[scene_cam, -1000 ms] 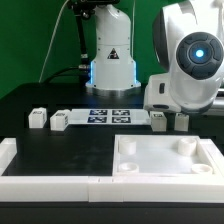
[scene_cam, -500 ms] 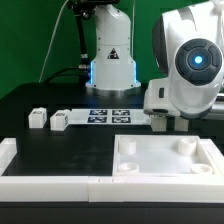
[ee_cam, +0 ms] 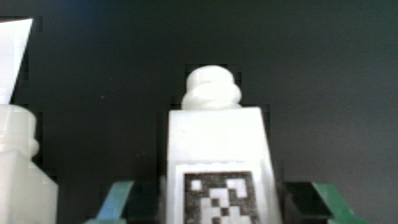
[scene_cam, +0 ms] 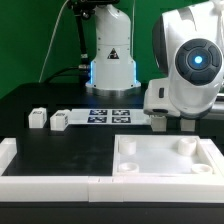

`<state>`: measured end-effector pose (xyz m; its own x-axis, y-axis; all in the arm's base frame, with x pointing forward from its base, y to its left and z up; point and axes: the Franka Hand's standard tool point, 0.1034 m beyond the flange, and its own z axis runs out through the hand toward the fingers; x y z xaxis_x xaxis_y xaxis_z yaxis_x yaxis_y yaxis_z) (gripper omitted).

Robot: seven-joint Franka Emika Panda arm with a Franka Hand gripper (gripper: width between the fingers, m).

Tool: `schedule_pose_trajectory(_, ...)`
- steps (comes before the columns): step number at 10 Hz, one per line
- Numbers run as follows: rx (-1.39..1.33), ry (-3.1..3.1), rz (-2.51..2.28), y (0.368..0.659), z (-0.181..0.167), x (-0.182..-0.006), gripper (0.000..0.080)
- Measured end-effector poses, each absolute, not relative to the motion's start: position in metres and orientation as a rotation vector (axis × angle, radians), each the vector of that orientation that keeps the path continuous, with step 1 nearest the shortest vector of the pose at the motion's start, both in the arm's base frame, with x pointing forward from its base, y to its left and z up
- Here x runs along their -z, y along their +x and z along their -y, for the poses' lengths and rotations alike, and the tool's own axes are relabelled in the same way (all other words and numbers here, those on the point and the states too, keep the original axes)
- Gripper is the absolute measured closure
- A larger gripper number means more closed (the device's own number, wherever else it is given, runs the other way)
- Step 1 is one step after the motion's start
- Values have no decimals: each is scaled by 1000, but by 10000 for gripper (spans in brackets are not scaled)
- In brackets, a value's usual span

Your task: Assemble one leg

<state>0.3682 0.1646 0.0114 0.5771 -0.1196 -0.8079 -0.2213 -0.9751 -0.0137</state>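
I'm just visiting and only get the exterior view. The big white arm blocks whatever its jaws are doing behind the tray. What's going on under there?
Observer: In the wrist view, one small white leg sits right between the jaws.
Operator: So has it grabbed the leg?
Observer: It looks like it. The jaws have closed on the leg, one on each side.
Operator: Is there anything special about that piece?
Observer: It has a rounded knob at one end, and a black-and-white tag on the face turned toward the wrist camera.
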Motion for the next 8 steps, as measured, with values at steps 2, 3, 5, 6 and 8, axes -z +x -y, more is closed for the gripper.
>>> schedule_pose_trajectory(2, -1364, -2688, -292, 368, -165, -11, 511)
schedule_pose_trajectory(3, -1364, -2688, -292, 368, -165, -11, 511)
schedule_pose_trajectory(5, -1364, -2688, -291, 369, -165, -12, 510)
schedule_pose_trajectory(6, -1378, -2680, -285, 371, -163, -23, 510)
schedule_pose_trajectory(8, -1379, -2674, -279, 383, -157, -60, 509)
